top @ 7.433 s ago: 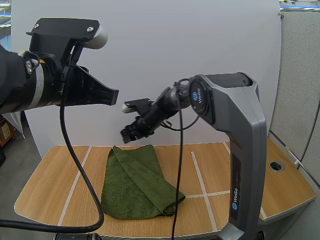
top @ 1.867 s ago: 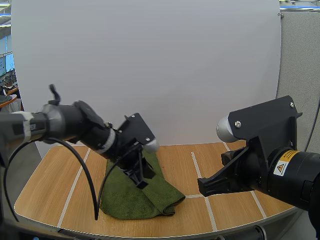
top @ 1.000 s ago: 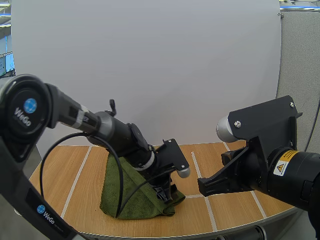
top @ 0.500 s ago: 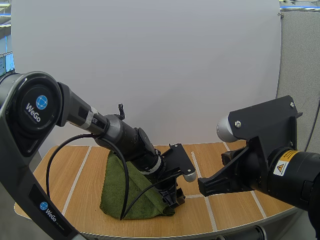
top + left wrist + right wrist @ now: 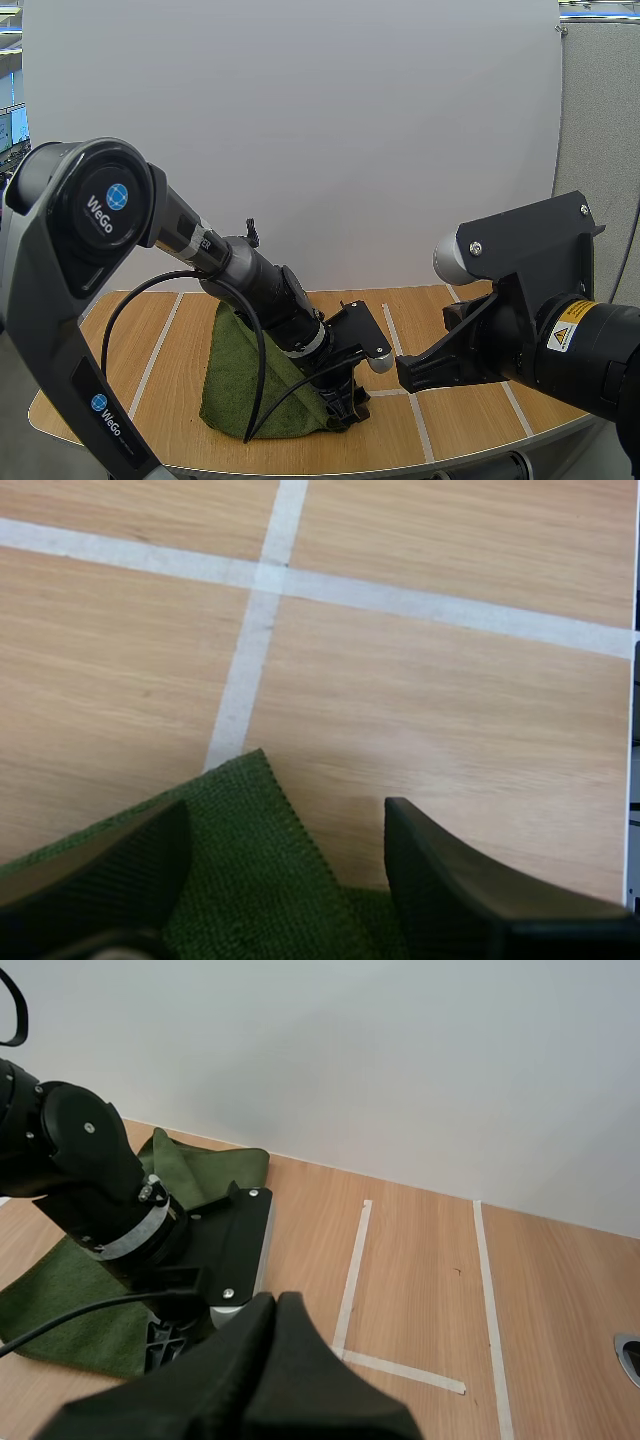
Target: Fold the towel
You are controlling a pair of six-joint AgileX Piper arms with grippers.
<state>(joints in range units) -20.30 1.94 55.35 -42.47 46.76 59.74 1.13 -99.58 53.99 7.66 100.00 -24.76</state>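
Green towel (image 5: 255, 865) corner lies inside parted left tool (image 5: 285, 805).

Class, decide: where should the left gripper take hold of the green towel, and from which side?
Probably the towel's pointed corner, from above: it lies thin and flat on the table, jutting out, and the left gripper's open jaws straddle it.

Left gripper (image 5: 346, 402), raised at the near left 7.4 s ago, is now down at the near right corner of the green towel (image 5: 235, 365), having crossed it from the left. Right gripper (image 5: 275, 1305), earlier out over the towel's far edge, is drawn back near right.
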